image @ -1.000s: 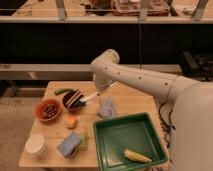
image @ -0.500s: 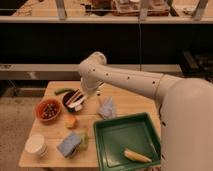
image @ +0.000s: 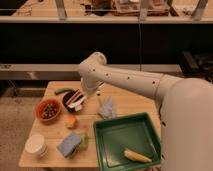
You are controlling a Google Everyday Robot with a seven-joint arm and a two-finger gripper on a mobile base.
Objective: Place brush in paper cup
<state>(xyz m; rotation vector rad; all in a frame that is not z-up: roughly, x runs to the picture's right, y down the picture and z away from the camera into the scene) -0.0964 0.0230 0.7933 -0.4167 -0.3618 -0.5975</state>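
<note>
My gripper [image: 75,101] hangs well above the left half of the wooden table [image: 125,102], just right of the orange bowl. It is shut on the brush [image: 77,105], whose whitish handle shows slanting under the dark fingers. The white paper cup [image: 36,145] stands at the table's front left corner, well below and to the left of the gripper. The brush's bristled head cannot be made out.
An orange bowl of dark bits [image: 48,110] sits left of the gripper. A small orange piece [image: 71,121], a blue sponge [image: 70,144] and a crumpled bluish wrapper [image: 107,107] lie nearby. A green tray [image: 127,140] at the front right holds a yellow wedge [image: 137,156]. A green item [image: 62,91] lies at the back left.
The arm has moved a little left over the table, carrying the brush slightly towards the orange bowl. Nothing on the table has moved.
</note>
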